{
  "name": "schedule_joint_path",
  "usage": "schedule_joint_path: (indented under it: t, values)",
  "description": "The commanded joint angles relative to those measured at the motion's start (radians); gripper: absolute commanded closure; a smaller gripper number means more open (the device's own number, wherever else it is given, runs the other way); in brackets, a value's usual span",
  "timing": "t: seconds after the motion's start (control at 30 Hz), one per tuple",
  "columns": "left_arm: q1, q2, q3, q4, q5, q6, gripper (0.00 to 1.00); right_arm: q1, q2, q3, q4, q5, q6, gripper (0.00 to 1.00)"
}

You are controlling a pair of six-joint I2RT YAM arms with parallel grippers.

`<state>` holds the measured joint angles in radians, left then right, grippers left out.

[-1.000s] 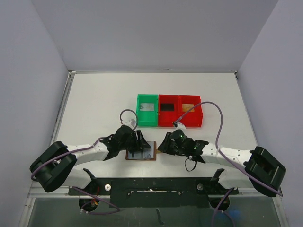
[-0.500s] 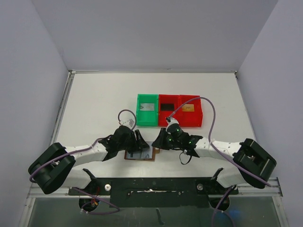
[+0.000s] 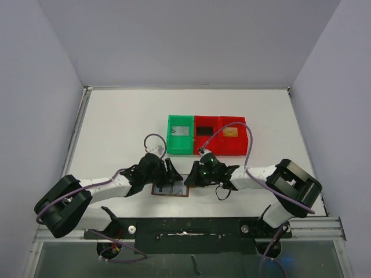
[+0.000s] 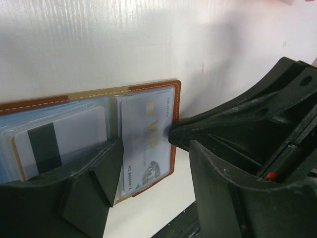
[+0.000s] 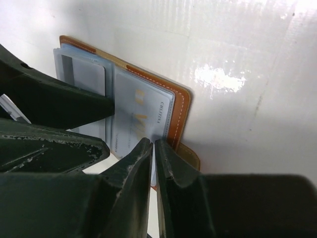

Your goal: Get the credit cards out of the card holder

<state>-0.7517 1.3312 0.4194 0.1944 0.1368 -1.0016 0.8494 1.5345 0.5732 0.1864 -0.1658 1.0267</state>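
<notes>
Wallet [image 3: 171,190] open on near side of table [image 3: 127,121], striped card [image 4: 59,141] and pale card [image 5: 131,111] left inside; three cards [image 3: 204,131] already in trays [image 3: 207,117]; right gripper [image 5: 152,144] nips pale card, nearly shut; left gripper [image 4: 144,141] gapes astride wallet.

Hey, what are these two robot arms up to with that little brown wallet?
They are emptying the open brown wallet. The left claw, open, holds it down on the table while the right claw pinches the edge of a pale card with gold lettering inside it. Another card with a black stripe sits in the other half. Farther back, a grey card lies in the green tray, and a black card and a golden card in the red trays.
</notes>
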Motion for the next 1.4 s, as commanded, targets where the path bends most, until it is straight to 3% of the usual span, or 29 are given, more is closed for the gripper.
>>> schedule_joint_path:
  t: [0.0,0.27,0.67,0.9,1.1,1.27,1.37]
  values:
    - [0.009,-0.031,0.019,-0.025,-0.006,0.034,0.43,-0.014,0.029,-0.022,0.035,0.008,0.012,0.88]
    - [0.024,-0.042,0.006,-0.067,-0.007,0.053,0.41,-0.051,0.072,-0.12,0.091,0.0,0.048,0.9]
    - [0.072,-0.044,0.027,-0.135,0.049,0.114,0.41,-0.052,0.076,-0.13,0.113,-0.005,0.051,0.9]
    - [0.069,0.069,0.057,-0.174,0.076,0.144,0.54,-0.053,0.069,-0.126,0.119,-0.009,0.055,0.9]
    - [0.069,0.104,0.055,-0.217,0.059,0.158,0.55,-0.052,0.073,-0.137,0.139,-0.009,0.069,0.91]
    - [0.068,0.104,0.019,-0.142,0.086,0.129,0.56,-0.052,0.092,-0.155,0.169,-0.016,0.081,0.9]
    - [0.068,0.085,-0.01,-0.057,0.123,0.091,0.63,-0.052,0.099,-0.159,0.178,-0.018,0.085,0.9]
